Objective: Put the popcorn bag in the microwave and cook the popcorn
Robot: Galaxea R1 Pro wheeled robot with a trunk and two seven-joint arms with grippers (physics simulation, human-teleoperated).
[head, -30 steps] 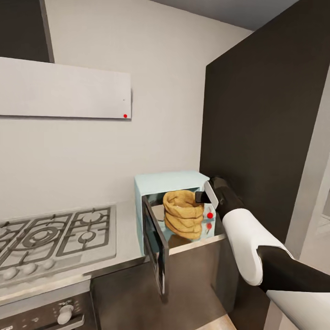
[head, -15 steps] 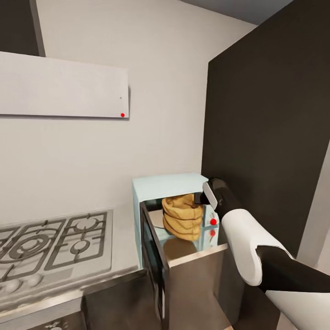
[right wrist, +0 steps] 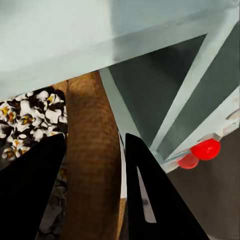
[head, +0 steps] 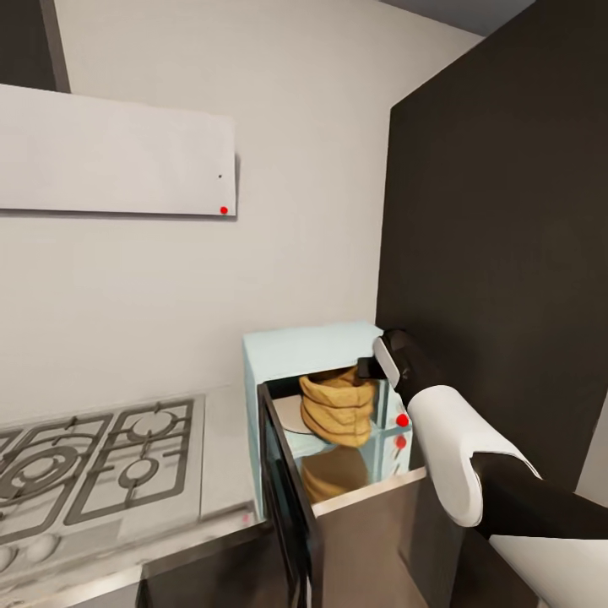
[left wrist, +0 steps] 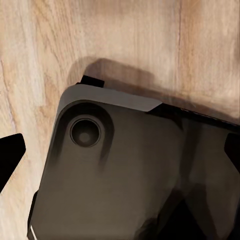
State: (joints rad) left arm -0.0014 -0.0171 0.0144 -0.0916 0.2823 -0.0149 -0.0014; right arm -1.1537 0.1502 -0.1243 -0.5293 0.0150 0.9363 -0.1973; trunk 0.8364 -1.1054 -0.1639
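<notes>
three views. from the head: mint microwave (head: 304, 348) on the steel countertop (head: 228, 439) in the corner, door (head: 287, 498) swung wide toward the camera. tan bag (head: 338, 409) standing upright in the open cavity on a pale round plate (head: 291, 414), rolled rim uppermost, mirrored in the glossy floor of the cavity below. right gripper (head: 370, 368) reaching in from the right at the bag's rim, forearm white, wrist black; jaws hard to judge from this angle. red knob (head: 403, 420) on the microwave panel just beside the wrist. gas hob (head: 93, 456) with grey grates to the left, white hood (head: 118, 156) above it with a small red dot, dark tall cabinet (head: 498, 253) to the right.

from the left wrist: pale wood floor (left wrist: 60, 40) and the dark grey robot base (left wrist: 130, 170) with a round recess. black tips of the left gripper (left wrist: 120, 155) at opposite edges of the picture, spread wide, holding nothing.

from the right wrist: right gripper (right wrist: 92, 170) pinching the bag's brown wall (right wrist: 92, 160), one black finger (right wrist: 32, 195) inside the bag, the other outside. popcorn (right wrist: 30, 120), white and yellow puffs, heaped inside the bag. mint casing above, red knob (right wrist: 205, 149) nearby.
</notes>
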